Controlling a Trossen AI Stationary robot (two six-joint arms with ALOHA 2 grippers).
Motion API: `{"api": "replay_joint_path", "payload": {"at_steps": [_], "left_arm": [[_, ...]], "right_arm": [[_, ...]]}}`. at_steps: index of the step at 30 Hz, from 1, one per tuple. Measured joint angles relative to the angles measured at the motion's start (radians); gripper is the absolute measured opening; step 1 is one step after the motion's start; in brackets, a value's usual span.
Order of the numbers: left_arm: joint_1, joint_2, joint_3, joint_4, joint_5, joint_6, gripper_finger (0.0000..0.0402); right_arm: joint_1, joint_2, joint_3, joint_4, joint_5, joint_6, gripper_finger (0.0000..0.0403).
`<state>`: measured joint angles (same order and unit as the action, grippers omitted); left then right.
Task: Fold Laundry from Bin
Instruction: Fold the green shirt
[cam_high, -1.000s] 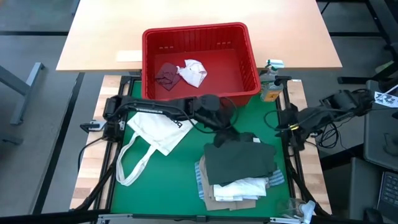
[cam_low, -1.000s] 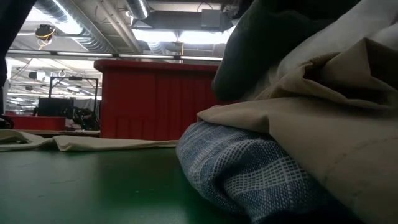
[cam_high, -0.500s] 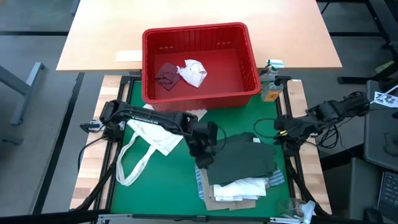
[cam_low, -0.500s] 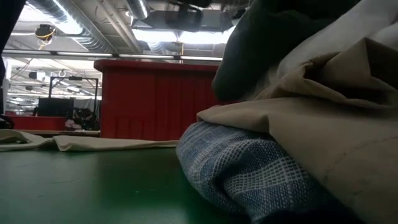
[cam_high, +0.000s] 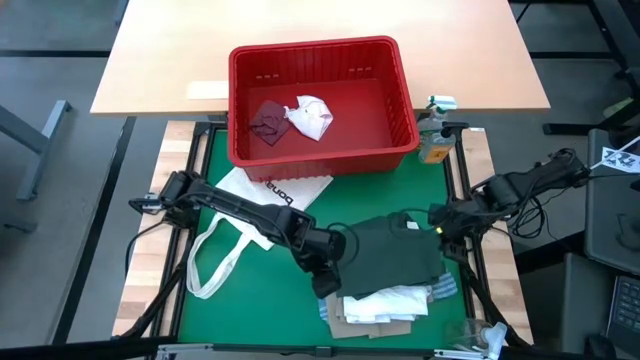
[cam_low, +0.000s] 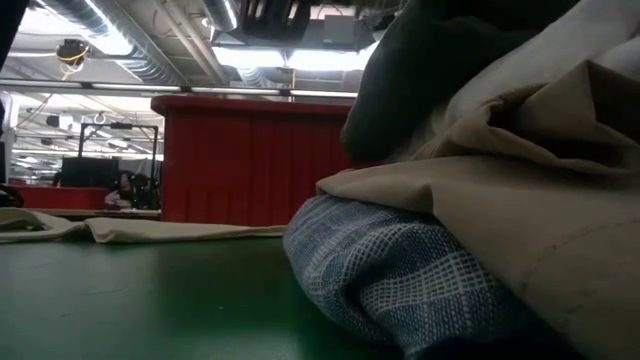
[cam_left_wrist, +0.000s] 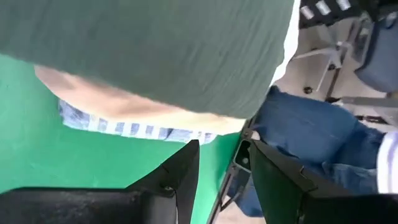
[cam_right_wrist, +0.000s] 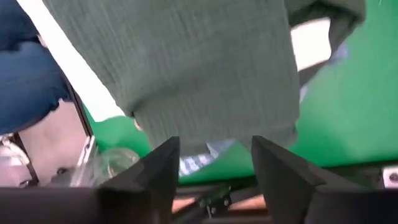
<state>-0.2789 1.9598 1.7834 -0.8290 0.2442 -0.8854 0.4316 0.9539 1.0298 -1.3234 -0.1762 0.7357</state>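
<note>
The red bin stands at the far side of the green mat with a maroon piece and a white piece on its floor. A stack of laundry lies near the right. Its dark green top rests on a white shirt, tan cloth and blue-striped cloth. My left gripper hangs open over the stack's left edge. My right gripper hangs open over the green top's right edge. Neither has anything between its fingers.
A white tote bag with long straps lies spread on the mat's left half, under my left arm. A small bottle stands right of the bin. A person in jeans is beside the table's near edge.
My left gripper has swung from just in front of the bin toward the table's near edge and sunk, tipping downward, to the stack's left edge. My right gripper has come down and toward the stack's right edge. The laundry lies as before.
</note>
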Motion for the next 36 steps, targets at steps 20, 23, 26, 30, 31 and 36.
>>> {"api": "replay_joint_path", "payload": {"at_steps": [20, 23, 26, 30, 31, 36], "left_arm": [[-0.012, 0.015, -0.002, -0.023, -0.045, -0.081, 0.0138], [-0.005, 0.015, -0.002, -0.023, -0.051, -0.104, 0.0137], [-0.004, 0.015, -0.002, -0.023, -0.061, -0.103, 0.0137], [-0.006, 0.015, -0.002, -0.024, -0.067, -0.103, 0.0137], [-0.005, 0.015, -0.002, -0.023, -0.068, -0.103, 0.0137], [-0.005, 0.015, -0.002, -0.023, -0.071, -0.103, 0.0137]], "right_arm": [[0.001, -0.231, -0.215, 0.05, -0.019, 0.376, 0.0244], [0.001, -0.287, -0.266, 0.119, -0.027, 0.427, 0.0244], [0.001, -0.328, -0.318, 0.151, -0.027, 0.462, 0.0244], [0.001, -0.356, -0.378, 0.235, -0.039, 0.491, 0.0244], [0.001, -0.359, -0.39, 0.263, -0.047, 0.491, 0.0244], [0.001, -0.358, -0.453, 0.357, -0.063, 0.504, 0.0244]]}}
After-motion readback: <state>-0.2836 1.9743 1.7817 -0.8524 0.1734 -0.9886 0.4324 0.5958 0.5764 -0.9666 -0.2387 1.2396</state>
